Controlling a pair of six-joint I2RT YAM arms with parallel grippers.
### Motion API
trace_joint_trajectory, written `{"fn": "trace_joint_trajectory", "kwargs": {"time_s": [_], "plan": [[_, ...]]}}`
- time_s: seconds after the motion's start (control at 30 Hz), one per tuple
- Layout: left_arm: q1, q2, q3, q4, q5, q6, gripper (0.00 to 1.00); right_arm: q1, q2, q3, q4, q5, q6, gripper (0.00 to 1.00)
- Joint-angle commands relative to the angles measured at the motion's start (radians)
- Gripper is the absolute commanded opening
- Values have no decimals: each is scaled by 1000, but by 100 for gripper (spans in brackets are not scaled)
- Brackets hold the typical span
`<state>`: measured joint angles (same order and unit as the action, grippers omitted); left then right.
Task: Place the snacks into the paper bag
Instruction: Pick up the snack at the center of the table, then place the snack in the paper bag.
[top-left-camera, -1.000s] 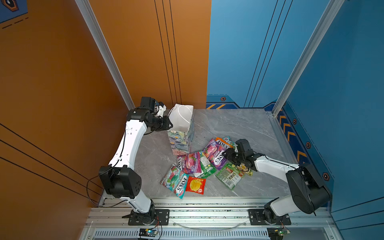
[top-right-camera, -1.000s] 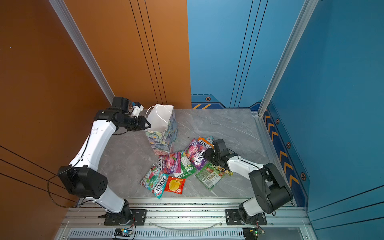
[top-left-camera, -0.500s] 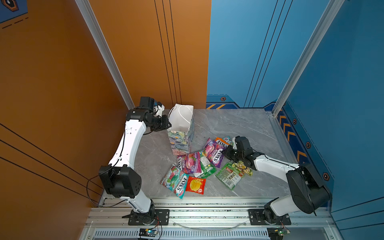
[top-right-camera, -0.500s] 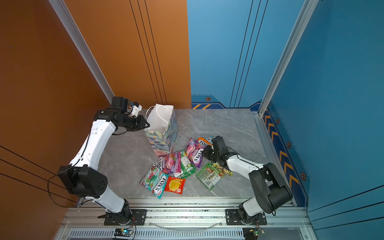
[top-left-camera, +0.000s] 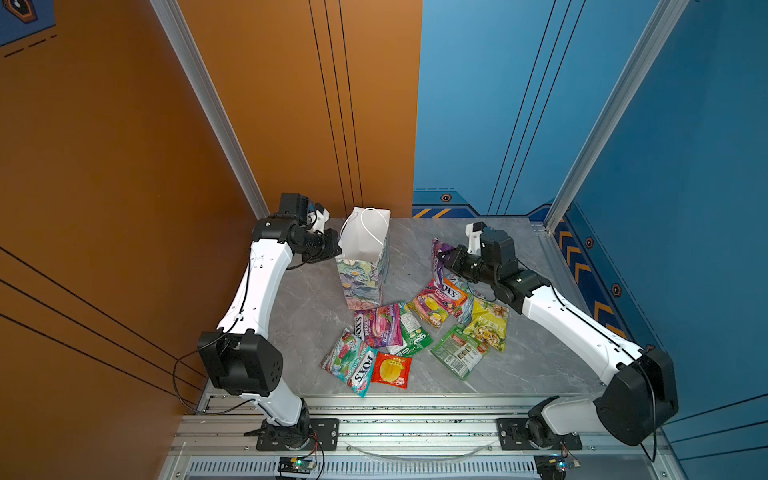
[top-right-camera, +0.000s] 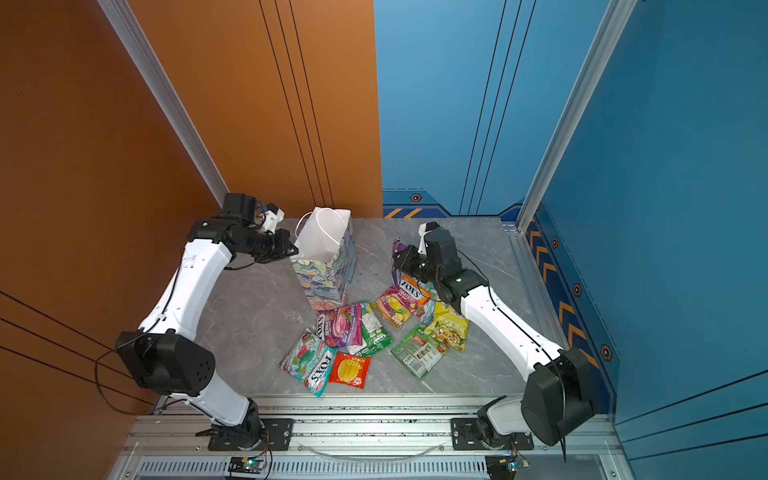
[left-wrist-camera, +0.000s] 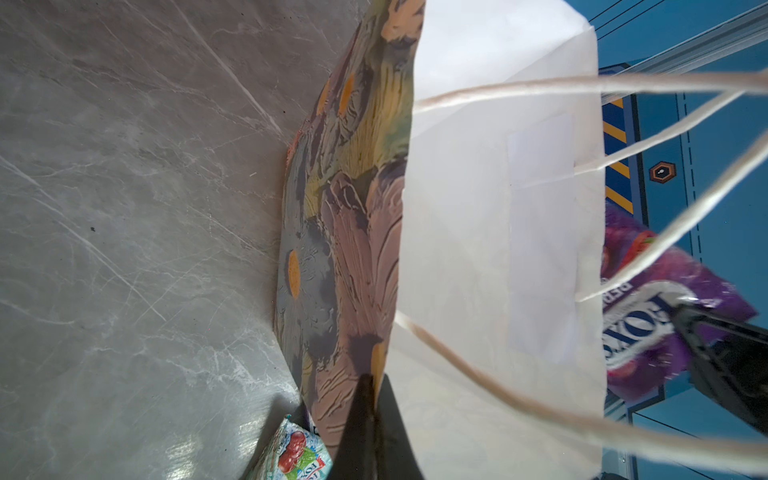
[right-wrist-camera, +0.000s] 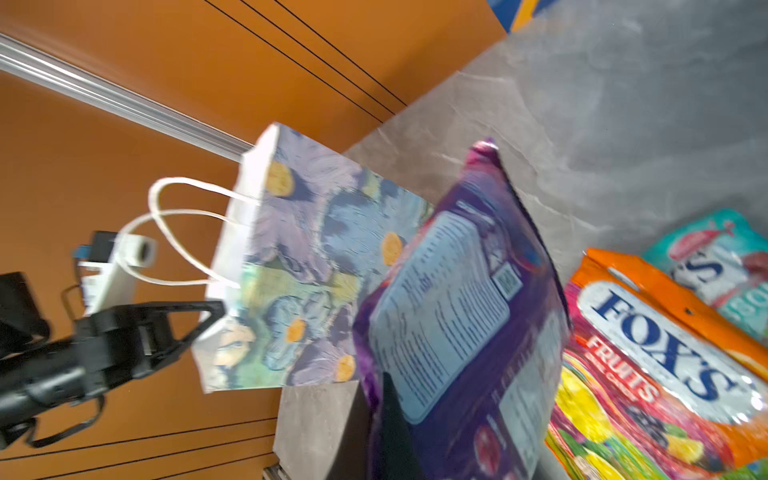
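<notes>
In both top views the bag's (top-left-camera: 361, 274) walls hide its floor from us, and the left claw's (top-left-camera: 336, 251) tips at its rim are too small to tell apart. Right of centre, the purple packet (top-left-camera: 437, 272) covers part of the right claw (top-left-camera: 445, 262) gripping it. A teal packet (top-left-camera: 466, 306) lies mostly under the orange packet (top-left-camera: 444, 293) and the right arm (top-left-camera: 561, 316). Motion smears the right wrist view, so we cannot read the purple packet's label. In the left wrist view the frame edge cuts off a cherry-print packet (left-wrist-camera: 299, 457).
</notes>
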<state>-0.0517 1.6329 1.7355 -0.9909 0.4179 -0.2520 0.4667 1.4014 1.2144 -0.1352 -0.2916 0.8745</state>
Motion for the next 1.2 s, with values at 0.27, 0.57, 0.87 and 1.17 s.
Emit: {"fn": "trace_joint_trajectory", "kwargs": {"time_s": [0.27,0.57,0.87,1.17], "plan": [[-35,23,14,17,26,-9,0,25,181,485,-84,26,-98,0],[-63,30,15,18,6,-9,0,42,425,877,-74,31,-82,0],[-83,34,18,34,-9,-9,0,82,658,1216,-87,34,-78,0],[-96,54,26,36,-24,-2,0,134,807,1319,38,70,-68,0]]}}
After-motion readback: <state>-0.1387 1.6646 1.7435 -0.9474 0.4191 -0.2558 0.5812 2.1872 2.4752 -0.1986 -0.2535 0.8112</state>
